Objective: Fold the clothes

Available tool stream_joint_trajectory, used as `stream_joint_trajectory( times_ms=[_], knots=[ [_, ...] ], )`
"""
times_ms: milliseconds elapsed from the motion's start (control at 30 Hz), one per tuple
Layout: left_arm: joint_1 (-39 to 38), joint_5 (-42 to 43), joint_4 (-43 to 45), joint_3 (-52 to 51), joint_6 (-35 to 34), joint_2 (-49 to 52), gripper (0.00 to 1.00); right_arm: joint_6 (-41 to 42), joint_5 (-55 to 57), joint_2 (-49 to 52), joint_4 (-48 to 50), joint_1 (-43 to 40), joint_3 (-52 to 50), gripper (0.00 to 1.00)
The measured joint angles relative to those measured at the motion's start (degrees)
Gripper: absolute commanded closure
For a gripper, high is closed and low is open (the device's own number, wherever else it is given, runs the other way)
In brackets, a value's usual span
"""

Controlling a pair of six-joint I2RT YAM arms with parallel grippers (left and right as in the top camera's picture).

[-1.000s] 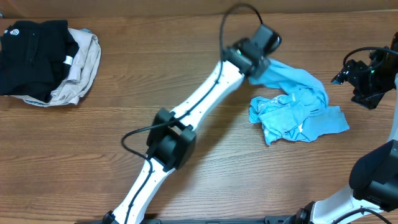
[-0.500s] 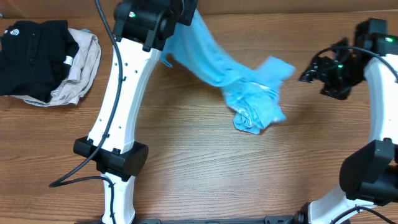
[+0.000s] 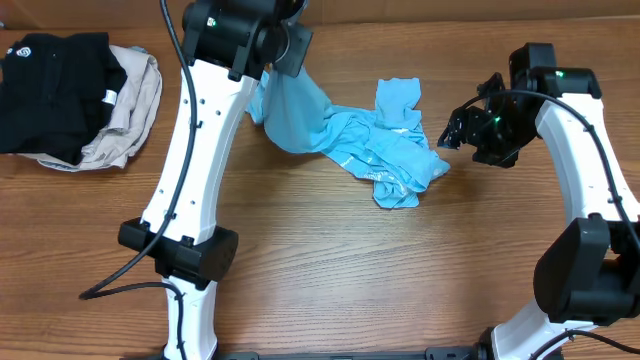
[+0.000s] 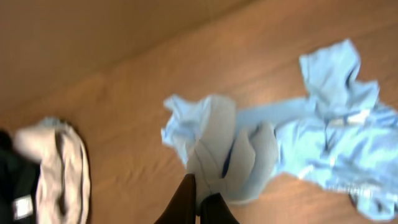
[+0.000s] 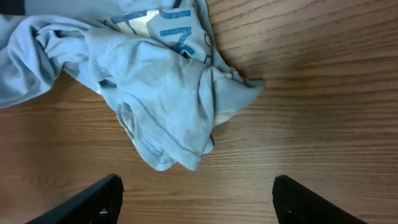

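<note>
The sky-blue T-shirt [image 3: 365, 150] lies crumpled across the table's middle, one end lifted toward the upper left. My left gripper [image 3: 290, 55] is shut on that raised end and holds it above the table; in the left wrist view the dark fingers [image 4: 186, 202] pinch the pale blue cloth [image 4: 230, 149]. My right gripper [image 3: 455, 132] is open and empty, just right of the shirt's right edge. In the right wrist view the shirt [image 5: 155, 87] lies ahead of the wide-spread fingers [image 5: 93, 202], which do not touch it.
A black garment [image 3: 50, 90] and a beige garment [image 3: 130, 105] lie piled at the far left. Bare wooden tabletop [image 3: 400, 280] stretches in front of the shirt.
My left gripper has dragged the shirt from the right side to the left and lifted one end. The right gripper has moved left toward the shirt's right edge.
</note>
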Motion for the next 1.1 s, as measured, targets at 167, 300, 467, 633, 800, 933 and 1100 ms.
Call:
stream_joint_trajectory(
  times_ms=[167, 300, 467, 633, 800, 933, 1100],
  knots=[
    [2.91, 0.04, -4.24, -1.57, -0.87, 0.9, 0.87, 0.07, 0.02, 0.0, 1.95, 0.0, -0.83, 0.19],
    [4.22, 0.04, -4.52, -2.27, -1.55, 3.52, 0.46, 0.07, 0.0, 0.0, 3.58, 0.0, -0.83, 0.18],
    [5.46, -1.31, -4.11, -3.19, -2.51, 6.51, 0.43, 0.31, 0.0, 0.0, 5.03, 0.0, -0.83, 0.18],
    [9.6, 0.66, -3.19, -3.3, -2.99, 6.62, 0.44, 0.5, -0.02, 0.0, 6.1, 0.0, -0.83, 0.18],
    [14.19, 7.98, -4.83, -3.3, -3.17, 6.64, 0.4, 0.57, 0.0, 0.0, 5.9, 0.42, -0.83, 0.19],
    [14.05, 11.93, -4.48, -3.3, -3.54, 6.64, 0.35, 1.14, 0.02, 0.0, 5.53, 2.16, -0.87, 0.19],
    [11.89, 16.22, -1.6, -3.3, -3.63, 6.64, 0.26, 1.6, 0.07, 0.0, 7.32, 6.43, -0.9, 0.18]
  ],
)
